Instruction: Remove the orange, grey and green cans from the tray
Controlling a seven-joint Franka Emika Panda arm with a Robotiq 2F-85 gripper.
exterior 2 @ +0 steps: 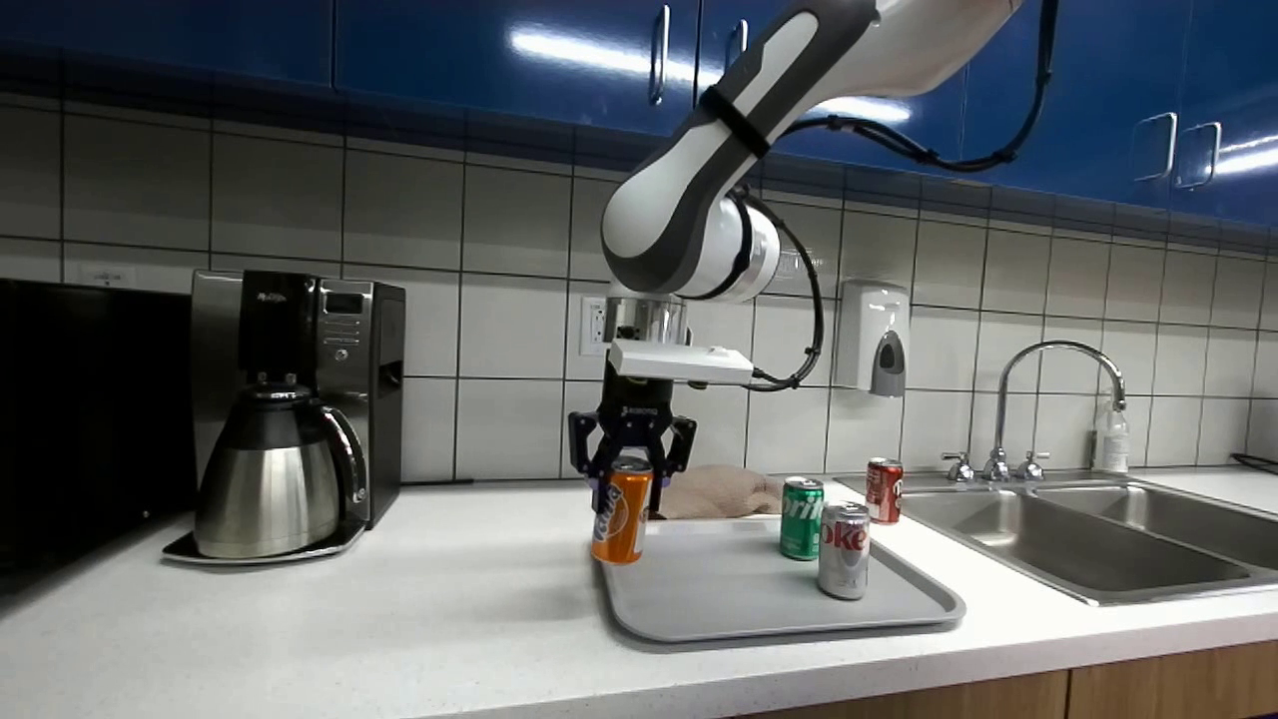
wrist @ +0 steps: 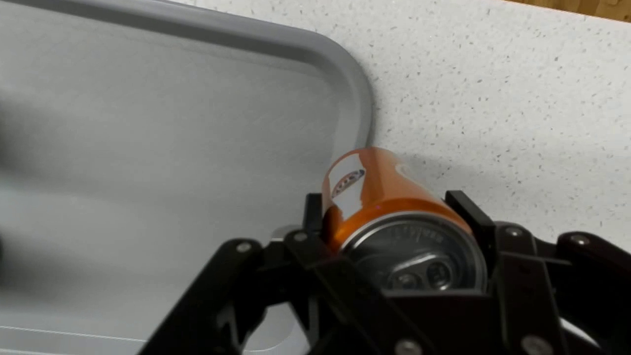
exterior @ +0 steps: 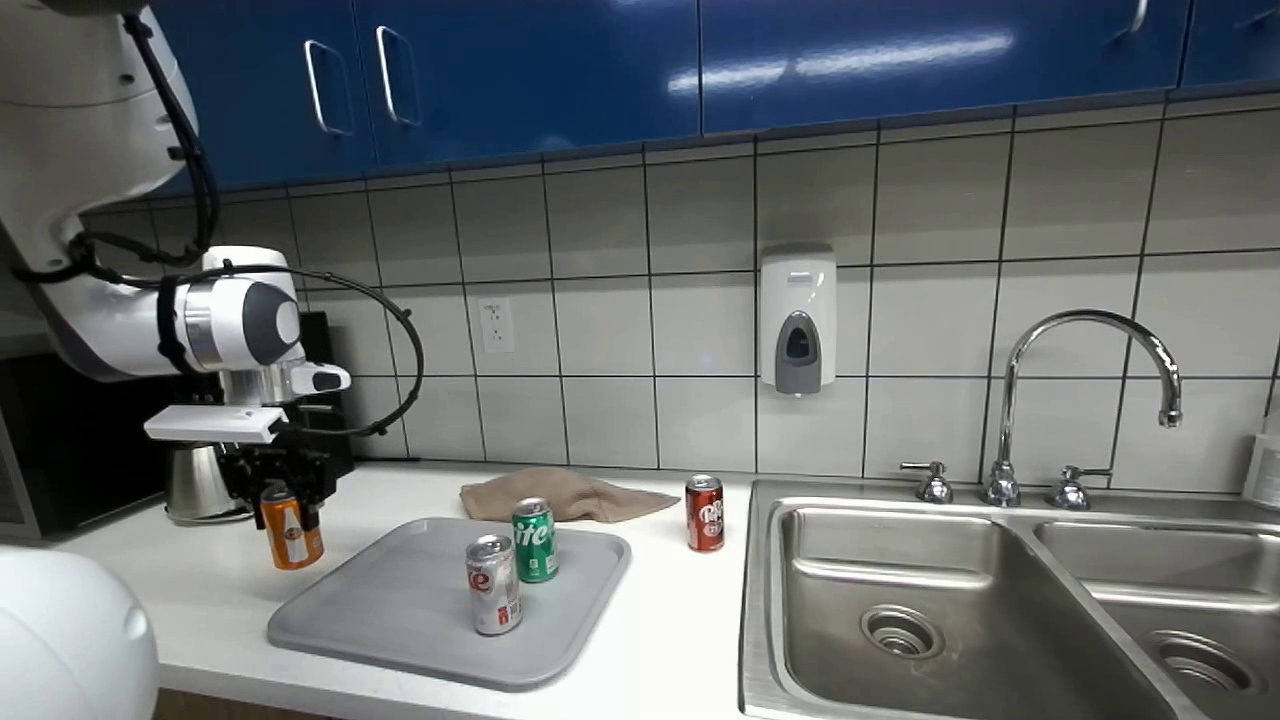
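White countertop [exterior: 665, 620] holds a red can [exterior: 705, 515] between tray [exterior: 380, 600] and sink [exterior: 880, 575].

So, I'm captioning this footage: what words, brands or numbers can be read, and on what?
"oke": grey can, in an exterior view.
"ite": green can, in an exterior view.
"Fanta", perhaps, blurred: orange can.
"Dr Pepper", perhaps, blurred: red can.
Too small or blurred: lettering on gripper, coffee maker, orange can's lid.

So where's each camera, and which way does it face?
Exterior view: away from white robot arm, facing pale tiled wall, steel double sink; shows arm, black gripper.
Exterior view: likewise, facing wall, black-and-silver coffee maker; shows arm, gripper.
Wrist view: sits on arm, looks down at orange metal can, flat grey tray; shows gripper.
Both exterior views share sink, wall, tray.
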